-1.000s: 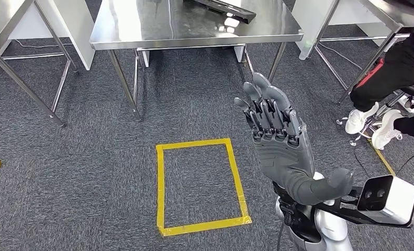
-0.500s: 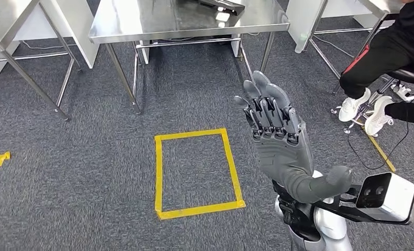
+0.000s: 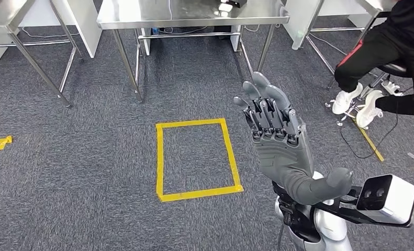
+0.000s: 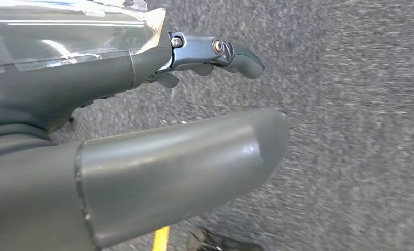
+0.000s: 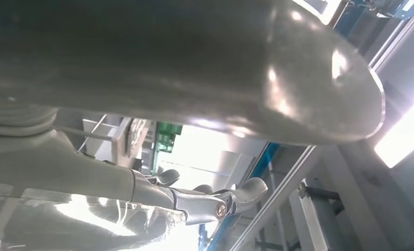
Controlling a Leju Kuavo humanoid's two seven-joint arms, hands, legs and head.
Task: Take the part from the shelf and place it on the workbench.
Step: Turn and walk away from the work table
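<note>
My right hand (image 3: pixel 280 146) is raised in front of me in the head view, palm showing, fingers straight and apart, thumb out to the side, holding nothing. Its fingers (image 5: pixel 215 203) show against bright ceiling light in the right wrist view. My left hand (image 4: pixel 142 151) hangs over grey carpet in the left wrist view, thumb and fingers apart, with nothing in it. A steel workbench (image 3: pixel 194 21) stands ahead at the far edge of the head view. A dark object (image 3: pixel 232 3) lies on it, cut off by the frame edge.
A yellow tape rectangle (image 3: pixel 160 157) marks the carpet between me and the workbench. A second steel table (image 3: pixel 11 18) stands at the far left. A seated person (image 3: pixel 388 47) in black is at the far right, with a cable (image 3: pixel 375 141) on the floor nearby.
The whole picture has shifted as the camera moved: the workbench and tape rectangle slid toward the far edge. My right hand keeps the same raised, spread pose.
</note>
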